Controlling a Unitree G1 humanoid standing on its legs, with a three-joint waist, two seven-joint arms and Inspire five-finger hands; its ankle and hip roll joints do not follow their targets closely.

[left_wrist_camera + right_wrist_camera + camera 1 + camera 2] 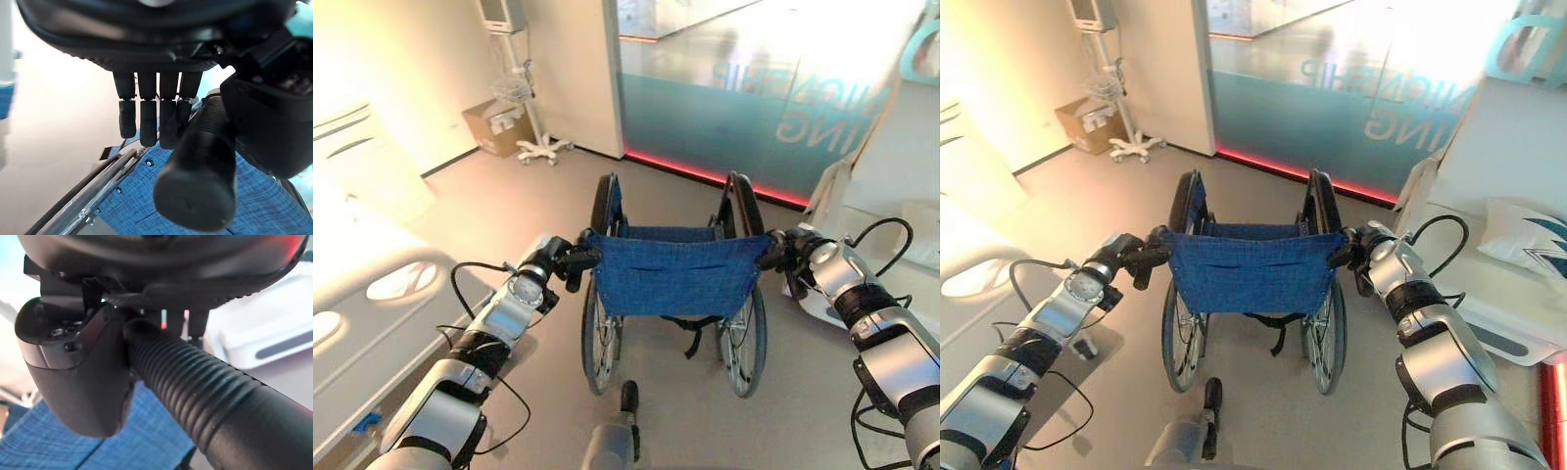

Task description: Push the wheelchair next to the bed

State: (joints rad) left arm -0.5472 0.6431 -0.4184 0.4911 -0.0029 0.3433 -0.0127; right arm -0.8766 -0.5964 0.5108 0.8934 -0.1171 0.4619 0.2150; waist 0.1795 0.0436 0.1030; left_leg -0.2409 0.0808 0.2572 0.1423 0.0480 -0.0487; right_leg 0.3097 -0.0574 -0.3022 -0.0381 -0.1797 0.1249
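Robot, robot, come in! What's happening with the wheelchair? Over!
Left robot hand and right robot hand both gripping black push handles. Blue-backed wheelchair mid-floor, white bed on the left. Grey floor ahead looks open.

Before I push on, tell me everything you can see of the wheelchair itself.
The blue fabric-backed wheelchair stands upright on the grey floor, its back toward the robot. The cloth backrest has stitched pockets, hung between dark frame tubes. Two large spoked wheels with dark tyres flank it; black armrests rise ahead. The left hand is curled round the left black push handle, the right hand round the ribbed right handle. A white hospital bed lies to its left.
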